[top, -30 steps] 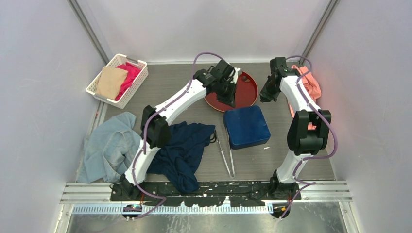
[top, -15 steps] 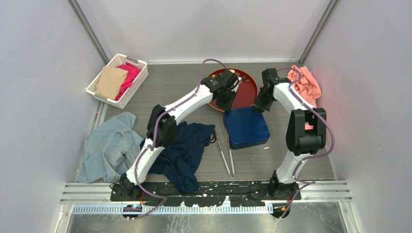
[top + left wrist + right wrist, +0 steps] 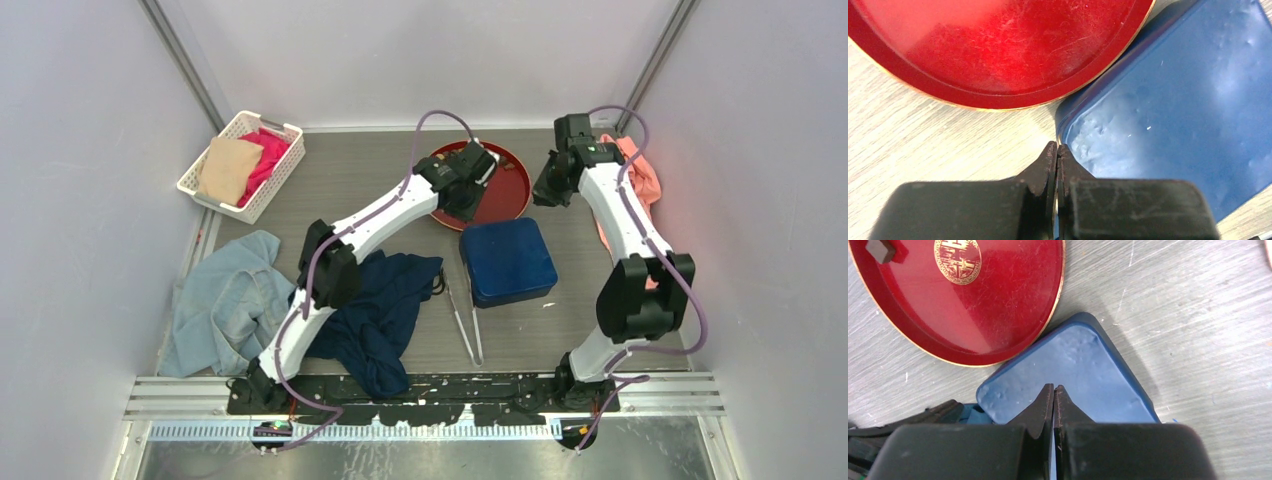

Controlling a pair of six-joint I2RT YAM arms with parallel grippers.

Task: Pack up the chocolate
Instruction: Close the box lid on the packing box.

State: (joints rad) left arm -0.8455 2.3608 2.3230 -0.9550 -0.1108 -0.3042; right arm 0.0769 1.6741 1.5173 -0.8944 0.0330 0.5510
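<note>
Left wrist and right wrist show jaws pinched empty over box (image 3: 1173, 100) edge beside tray (image 3: 973, 97) rim.

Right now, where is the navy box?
In the top view, the navy box sits right of centre, on the near side of the red tray, with metal tongs along its left side.

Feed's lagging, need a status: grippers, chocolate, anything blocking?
Shut, empty: left gripper at blue box corner, right gripper over it. Several dark chocolates seen on red tray. Box closed, in the way.
</note>
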